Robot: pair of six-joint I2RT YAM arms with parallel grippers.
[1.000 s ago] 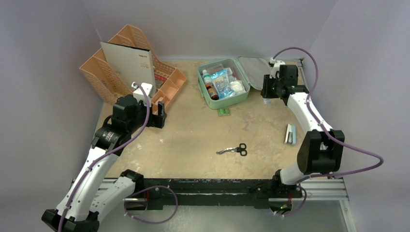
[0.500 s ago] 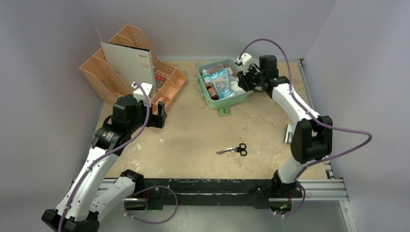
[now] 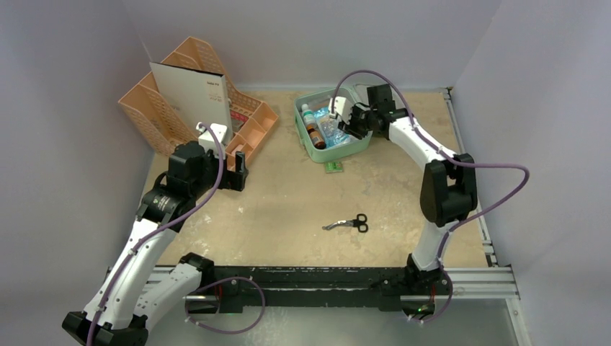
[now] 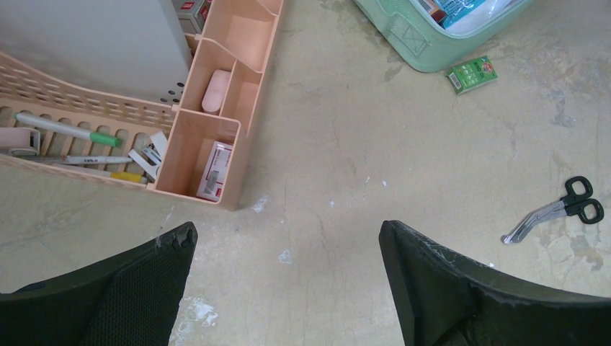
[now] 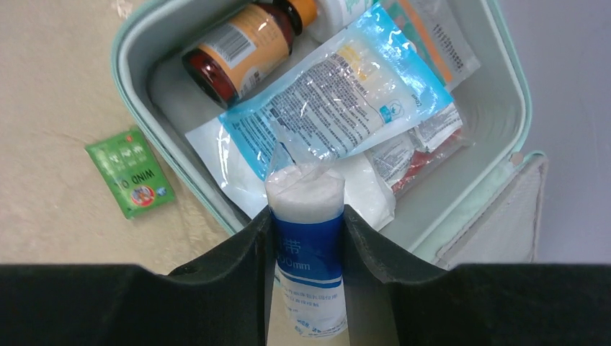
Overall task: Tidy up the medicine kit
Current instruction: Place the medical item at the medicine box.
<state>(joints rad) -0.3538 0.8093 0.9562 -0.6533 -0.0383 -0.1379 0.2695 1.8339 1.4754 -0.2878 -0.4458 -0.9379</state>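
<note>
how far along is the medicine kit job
Done: the medicine kit lies open, holding a brown bottle and blue packet. In hand: the right end effector grips a bandage roll over the kit. Likely to do: a green sachet beside the kit, scissors on the table, and the lid not closed. The left end effector is open, holding nothing.

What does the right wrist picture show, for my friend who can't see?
The right gripper holds a blue-and-white wrapped roll above the open mint-green medicine kit. Inside lie a brown bottle and a blue packet; a green packet sits on the table beside it.
</note>
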